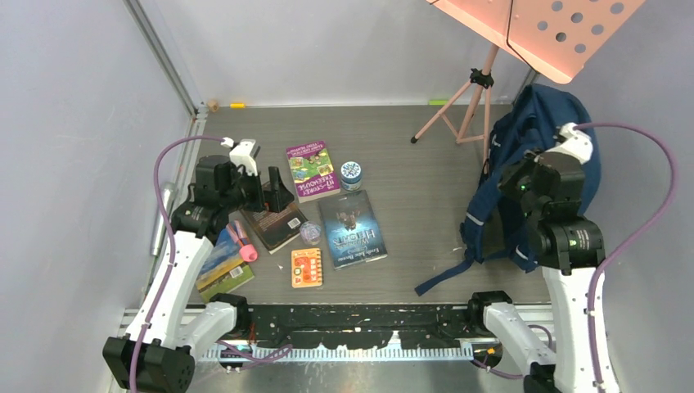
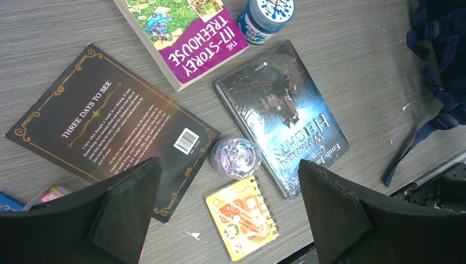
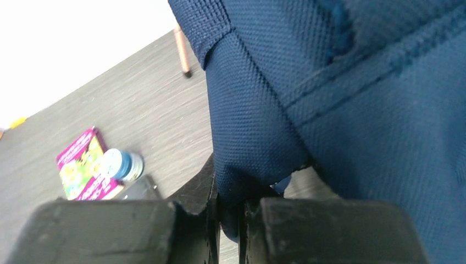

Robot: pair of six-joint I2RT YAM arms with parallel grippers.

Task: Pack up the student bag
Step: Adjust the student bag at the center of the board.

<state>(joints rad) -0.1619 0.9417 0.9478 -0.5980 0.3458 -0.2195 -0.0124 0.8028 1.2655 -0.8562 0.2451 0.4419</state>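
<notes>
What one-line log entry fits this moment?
left gripper: open, above books | right gripper: shut on bag | books: on table

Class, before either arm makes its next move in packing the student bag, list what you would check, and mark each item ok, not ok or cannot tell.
1. Right pincer shut on the student bag fabric: ok.
2. Left pincer open, holding nothing: ok.
3. Bag's main opening unzipped: cannot tell.
4. Wuthering Heights lying flat with nothing on it: ok.
5. Bag apart from the music stand: cannot tell; they overlap in the top view.
</notes>
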